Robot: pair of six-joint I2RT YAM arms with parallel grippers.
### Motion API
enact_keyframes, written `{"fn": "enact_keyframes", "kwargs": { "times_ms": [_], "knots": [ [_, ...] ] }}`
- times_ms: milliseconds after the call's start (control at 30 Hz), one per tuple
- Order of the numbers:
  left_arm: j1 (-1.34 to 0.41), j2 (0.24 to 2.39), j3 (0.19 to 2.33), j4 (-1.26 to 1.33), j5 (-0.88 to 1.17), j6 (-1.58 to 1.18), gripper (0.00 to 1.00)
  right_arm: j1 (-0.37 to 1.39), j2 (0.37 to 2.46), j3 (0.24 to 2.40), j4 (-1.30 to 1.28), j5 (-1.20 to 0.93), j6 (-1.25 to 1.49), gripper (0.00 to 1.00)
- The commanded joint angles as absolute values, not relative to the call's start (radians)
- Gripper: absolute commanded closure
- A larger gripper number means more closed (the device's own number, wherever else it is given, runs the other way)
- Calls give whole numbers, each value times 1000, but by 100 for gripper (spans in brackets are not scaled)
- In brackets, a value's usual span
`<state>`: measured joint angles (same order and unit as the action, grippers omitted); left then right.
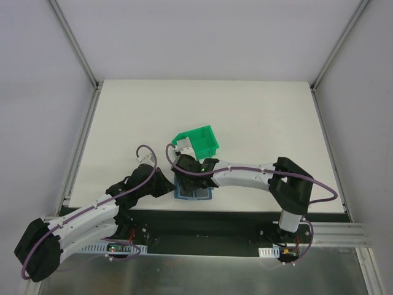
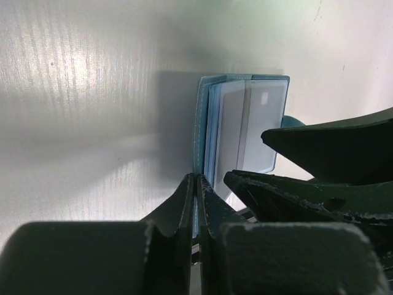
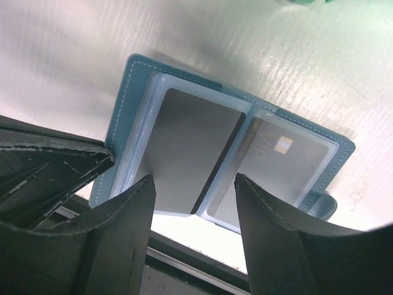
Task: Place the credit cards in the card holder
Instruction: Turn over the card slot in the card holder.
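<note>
**Top view.** Bright, even, diffuse light. Table (image 1: pixel 258 117) near white, no hard glare. Soft, faint shadows beneath left arm (image 1: pixel 92 214) and right arm (image 1: pixel 245 175), and beside bin (image 1: pixel 199 140). Sharp throughout; rails (image 1: pixel 72 40) splay outward toward the corners.

**Left wrist view.** Strong sheen on table upper left, fading to grey lower down. Broad soft shadow left of card holder (image 2: pixel 242 123). Left gripper (image 2: pixel 195 179) near-black, blurred close to the lens; holder in fair focus.

**Right wrist view.** Glare across table at top; overexposed white patch below the holder. Sleeves (image 3: pixel 261 114) show mild sheen. Card (image 3: pixel 184 147) and stitching crisp. Right gripper (image 3: pixel 193 179) dark, edges slightly soft.
</note>
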<state>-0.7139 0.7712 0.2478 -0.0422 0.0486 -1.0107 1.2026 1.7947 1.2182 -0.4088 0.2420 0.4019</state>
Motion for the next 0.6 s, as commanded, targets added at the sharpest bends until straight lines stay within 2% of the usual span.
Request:
{"fn": "enact_keyframes", "kwargs": {
  "times_ms": [0,200,567],
  "knots": [
    [-716,762,253,-31,55,-1002,100,1210,1760,1244,-428,270,391,43],
    [-716,761,252,-29,57,-1002,100,1209,1727,1218,-330,226,397,41],
    [-716,755,253,-31,55,-1003,100,1206,1790,1243,-359,210,400,40]
  ]
}}
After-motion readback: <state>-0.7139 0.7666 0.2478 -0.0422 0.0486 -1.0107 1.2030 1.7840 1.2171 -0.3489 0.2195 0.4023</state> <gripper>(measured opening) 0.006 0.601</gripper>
